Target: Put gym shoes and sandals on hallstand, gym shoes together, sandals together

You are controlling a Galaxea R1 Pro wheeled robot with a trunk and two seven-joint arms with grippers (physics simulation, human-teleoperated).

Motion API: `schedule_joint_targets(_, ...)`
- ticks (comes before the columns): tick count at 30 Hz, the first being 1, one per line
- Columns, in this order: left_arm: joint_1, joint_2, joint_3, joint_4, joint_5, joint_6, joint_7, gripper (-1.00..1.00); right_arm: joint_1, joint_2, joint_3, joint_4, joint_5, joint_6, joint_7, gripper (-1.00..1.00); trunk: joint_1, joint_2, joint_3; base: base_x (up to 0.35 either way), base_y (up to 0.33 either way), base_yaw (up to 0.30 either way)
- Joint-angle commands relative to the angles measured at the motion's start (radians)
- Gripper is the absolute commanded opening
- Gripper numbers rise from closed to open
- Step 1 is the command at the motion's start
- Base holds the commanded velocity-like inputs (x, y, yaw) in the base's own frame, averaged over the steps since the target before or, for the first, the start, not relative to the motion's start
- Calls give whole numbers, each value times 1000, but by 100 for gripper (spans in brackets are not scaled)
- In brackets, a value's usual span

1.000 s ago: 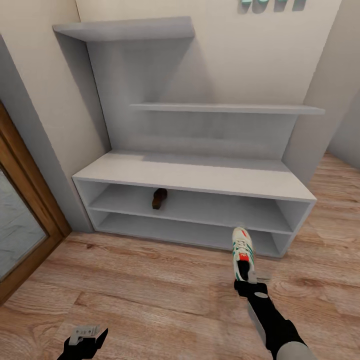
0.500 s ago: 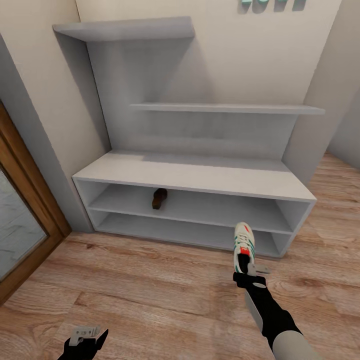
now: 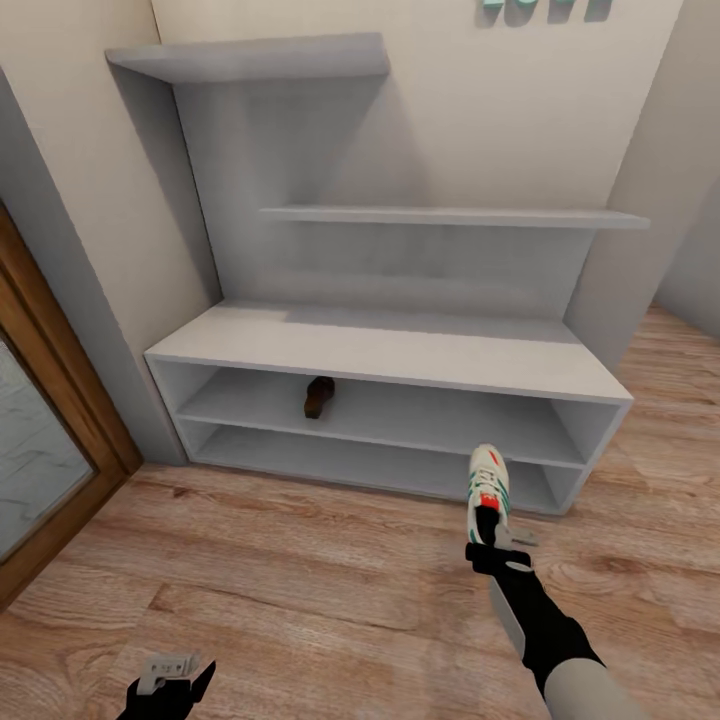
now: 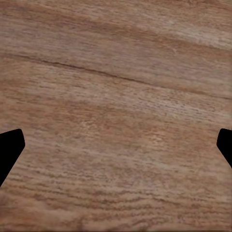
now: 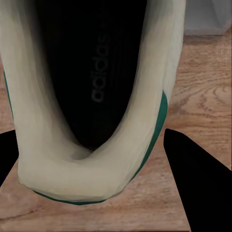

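The white hallstand (image 3: pixel 400 352) stands against the wall, a bench top over two long open shelves. One brown sandal (image 3: pixel 319 396) lies on its upper open shelf, left of centre. My right gripper (image 3: pixel 490 532) is shut on the heel of a white gym shoe (image 3: pixel 487 482) with green stripes, holding it toe-forward in front of the rack's lower right end. In the right wrist view the gym shoe's heel opening (image 5: pixel 96 96) sits between the two fingers of my right gripper (image 5: pixel 92 137). My left gripper (image 3: pixel 170 686) hangs open over the wood floor (image 4: pixel 116 72), its fingers (image 4: pixel 9 145) spread wide.
A wood-framed glass door (image 3: pixel 40 450) runs along the left. White wall shelves (image 3: pixel 450 216) hang above the bench. Teal lettering (image 3: pixel 545 10) shows at the top. A wall corner (image 3: pixel 650 200) closes the right side. Plank floor (image 3: pixel 300 580) lies between me and the rack.
My right gripper has carried the gym shoe a little forward toward the rack, then nearly stopped. The left gripper has sunk slightly.
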Motion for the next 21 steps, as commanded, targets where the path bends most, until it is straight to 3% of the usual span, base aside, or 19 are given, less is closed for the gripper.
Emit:
schedule_joint_targets(1, -1, -1, 9, 1, -10, -5, -5, 100, 0, 3, -2, 4, -4, -2, -3, -100, 0, 0, -1, 0, 0, 0)
schedule_joint_targets(6, 0, -1, 9, 1, -10, -5, -4, 100, 0, -5, -6, 32, -4, -29, -3, -100, 0, 0, -1, 0, 0, 0)
schedule_joint_targets(10, 1, -2, 9, 1, -11, -4, -3, 100, -1, -28, -6, 39, -4, -32, -2, -100, 0, 0, -1, 0, 0, 0)
schedule_joint_targets(15, 1, -2, 8, 1, -12, -3, -2, 100, -2, -56, -5, 10, -3, -4, -1, -100, 0, 0, -1, 0, 0, 0)
schedule_joint_targets(21, 1, -2, 7, 2, -12, -3, 0, 100, -2, -66, -6, -24, -3, 30, -3, -100, 0, 0, -1, 0, 0, 0)
